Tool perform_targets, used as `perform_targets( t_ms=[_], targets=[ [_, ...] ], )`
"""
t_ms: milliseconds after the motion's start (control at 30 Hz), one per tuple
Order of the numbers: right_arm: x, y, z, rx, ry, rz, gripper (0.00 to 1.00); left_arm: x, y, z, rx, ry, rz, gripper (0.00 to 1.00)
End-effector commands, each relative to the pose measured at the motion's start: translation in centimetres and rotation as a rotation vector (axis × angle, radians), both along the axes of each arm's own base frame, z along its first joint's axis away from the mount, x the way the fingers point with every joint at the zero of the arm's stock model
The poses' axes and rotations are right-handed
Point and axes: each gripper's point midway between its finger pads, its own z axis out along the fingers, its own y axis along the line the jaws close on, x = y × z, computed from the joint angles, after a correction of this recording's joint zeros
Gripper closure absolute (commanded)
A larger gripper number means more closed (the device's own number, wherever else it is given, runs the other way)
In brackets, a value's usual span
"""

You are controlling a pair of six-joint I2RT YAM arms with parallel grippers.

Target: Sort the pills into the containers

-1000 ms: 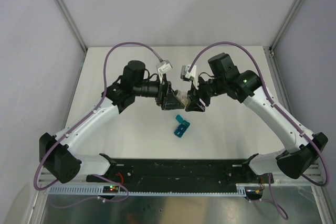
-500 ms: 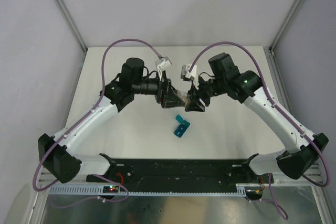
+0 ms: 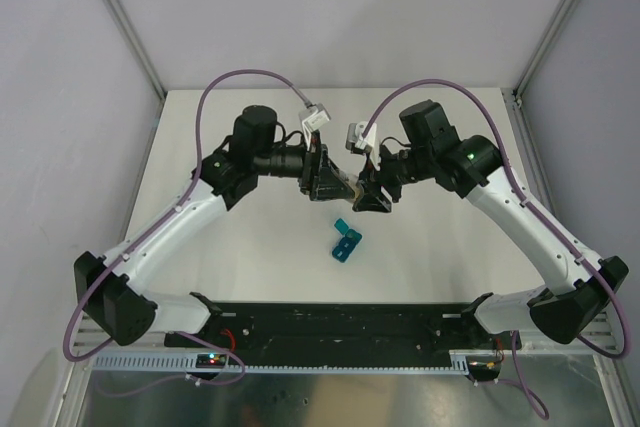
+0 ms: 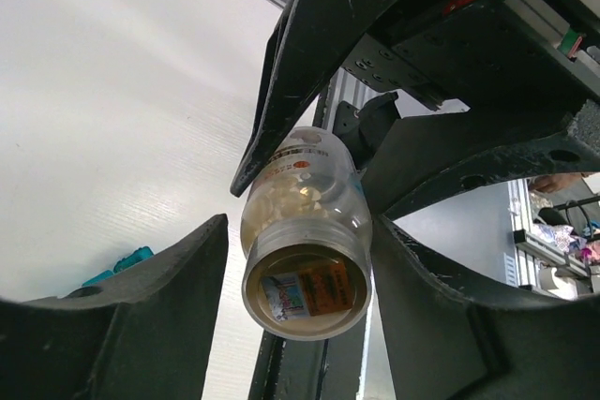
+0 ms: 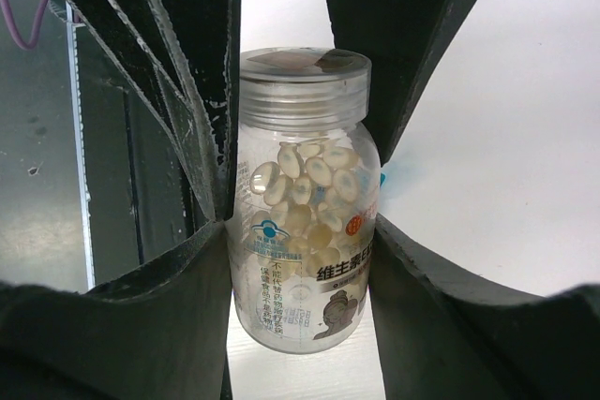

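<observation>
The containers (image 3: 345,241), a single teal strip, lie on the white table (image 3: 440,247) just in front of the two grippers, touched by neither; the compartments are too small to count. Above it, one clear bottle (image 5: 305,222) is held in the air, with many pale pills (image 5: 305,185) heaped inside and its lid on. The right gripper (image 3: 372,192) pinches the bottle's body between its fingers. The left gripper (image 3: 330,179) straddles the lid end, and I cannot tell whether it grips.
</observation>
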Motion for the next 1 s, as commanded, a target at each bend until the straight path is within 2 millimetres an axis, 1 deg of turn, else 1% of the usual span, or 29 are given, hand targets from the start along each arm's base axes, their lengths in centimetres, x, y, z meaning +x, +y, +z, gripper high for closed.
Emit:
perform_targets(
  t_ms=[0, 100, 167, 200, 267, 300, 333, 367, 467, 667, 733, 833, 967],
  targets=[
    [-0.5, 0.5, 1.9, 0.059, -0.04, 0.027, 1.0, 0.3, -0.6, 1.9, -0.034, -0.046, -0.005, 0.37],
    [-0.4, 0.6, 1.8, 0.057, -0.039, 0.025, 1.0, 0.1, -0.8, 1.6, -0.031, -0.036, -0.021, 0.49],
    [-0.4, 0.6, 1.8, 0.055, -0.039, 0.022, 0.98, -0.1, -1.0, 1.5, -0.031, -0.033, -0.032, 0.61],
    [-0.4, 0.6, 1.7, 0.054, -0.039, 0.02, 0.96, -0.1, -1.0, 1.5, -0.032, -0.031, -0.037, 0.7],
    [-0.3, 0.5, 1.8, 0.053, -0.042, 0.012, 0.9, -0.2, -1.1, 1.4, -0.031, -0.029, -0.043, 0.88],
    [-0.2, 0.4, 1.7, 0.051, -0.044, 0.008, 0.87, -0.2, -1.1, 1.4, -0.031, -0.029, -0.045, 0.94],
    [-0.2, 0.3, 1.6, 0.05, -0.042, 0.003, 0.83, -0.2, -1.1, 1.4, -0.031, -0.031, -0.045, 0.97],
    [-0.1, 0.3, 1.6, 0.05, -0.042, -0.002, 0.78, -0.2, -1.0, 1.4, -0.032, -0.032, -0.044, 0.98],
    [0.1, 0.1, 1.4, 0.048, -0.036, -0.013, 0.53, -0.3, -0.9, 1.6, -0.034, -0.039, -0.041, 1.0],
    [0.2, -0.1, 1.1, 0.045, -0.033, -0.024, 0.18, -0.1, -0.4, 1.9, -0.038, -0.051, -0.022, 1.0],
    [0.2, -0.2, 1.0, 0.043, -0.031, -0.027, 0.1, 0.3, 0.0, 1.9, -0.038, -0.051, -0.003, 1.0],
    [0.2, -0.4, 0.7, 0.04, -0.027, -0.032, 0.03, 1.5, 1.0, 1.7, -0.033, -0.051, 0.042, 1.0],
    [0.3, -0.7, 0.6, 0.042, -0.029, -0.045, 0.01, 3.0, 2.7, 1.1, -0.006, -0.066, 0.109, 1.0]
  ],
)
